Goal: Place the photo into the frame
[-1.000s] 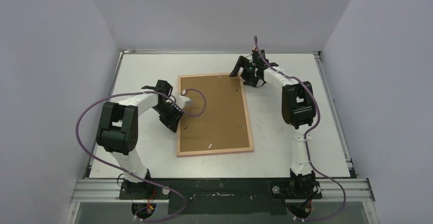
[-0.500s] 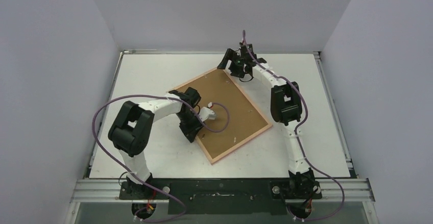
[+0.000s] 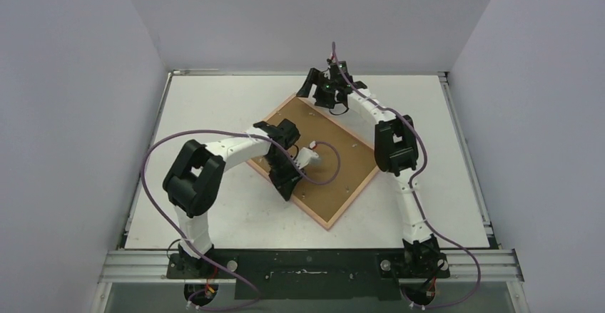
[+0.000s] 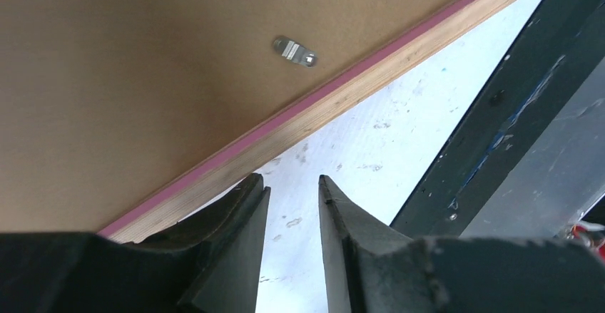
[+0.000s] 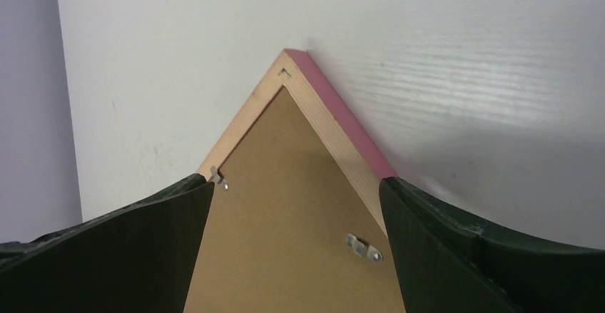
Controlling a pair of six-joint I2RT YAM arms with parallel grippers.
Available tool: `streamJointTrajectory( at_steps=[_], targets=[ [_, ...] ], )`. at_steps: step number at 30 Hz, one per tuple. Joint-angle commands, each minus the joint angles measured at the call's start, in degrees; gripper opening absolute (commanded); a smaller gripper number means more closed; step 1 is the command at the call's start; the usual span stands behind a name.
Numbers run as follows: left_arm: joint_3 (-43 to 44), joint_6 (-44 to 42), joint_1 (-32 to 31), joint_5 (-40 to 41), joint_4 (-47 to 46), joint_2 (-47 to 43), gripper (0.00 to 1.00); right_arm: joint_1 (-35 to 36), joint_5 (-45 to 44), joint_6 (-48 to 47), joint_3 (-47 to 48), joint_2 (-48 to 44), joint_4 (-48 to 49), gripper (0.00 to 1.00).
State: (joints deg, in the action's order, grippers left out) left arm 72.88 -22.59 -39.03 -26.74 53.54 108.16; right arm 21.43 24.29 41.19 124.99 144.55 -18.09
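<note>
The frame [image 3: 354,199] lies face down and askew on the table, its pink border around a brown backing panel [image 3: 349,157]. The photo is hidden. My left gripper [image 3: 289,190] is at the frame's near-left edge. In the left wrist view this gripper [image 4: 291,181] shows a narrow empty gap over bare table, one finger [image 4: 242,199] against the frame's wooden edge [image 4: 342,92]. My right gripper [image 3: 317,90] is at the far corner. Its jaws [image 5: 296,181] stand wide, straddling the frame corner [image 5: 335,113] with a fingertip at each edge.
Metal turn clips [image 4: 294,50] [image 5: 364,247] sit on the backing. The left arm's purple cable [image 3: 332,174] loops over the panel. A dark rail [image 4: 492,106] runs along the table's near edge. Grey walls close in the back and both sides.
The frame has turned counter-clockwise on the table, its far end swinging left. Both arms moved with it: the left gripper went right, the right one left. The left jaws parted slightly.
</note>
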Motion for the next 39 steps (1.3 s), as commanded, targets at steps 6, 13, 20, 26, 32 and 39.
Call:
streamJointTrajectory(
  at_steps=[6,13,20,26,32,39],
  targets=[
    [19.9,-2.7,22.1,-10.8,11.0,-7.3,0.37,-5.0,-11.4,-4.1,-15.1,-27.3,-4.0,0.90],
    [34.9,5.9,37.4,-5.2,6.5,8.4,0.37,-7.4,-21.7,-0.8,-46.3,-54.0,-4.3,0.90],
    [44.9,12.3,40.9,-6.5,4.8,21.7,0.35,-11.8,-18.3,3.9,-72.8,-77.7,-8.0,0.90],
    [46.3,15.1,41.1,-7.4,1.1,25.0,0.35,-15.0,-13.4,4.9,-83.7,-83.9,-8.1,0.90],
    [45.0,17.1,41.4,-10.3,-2.0,26.5,0.34,-15.8,-7.8,8.2,-90.7,-80.1,0.9,0.90],
    [38.3,16.5,40.9,-10.4,-4.2,25.3,0.30,-15.9,-4.8,9.5,-92.0,-71.8,10.6,0.90]
  ],
)
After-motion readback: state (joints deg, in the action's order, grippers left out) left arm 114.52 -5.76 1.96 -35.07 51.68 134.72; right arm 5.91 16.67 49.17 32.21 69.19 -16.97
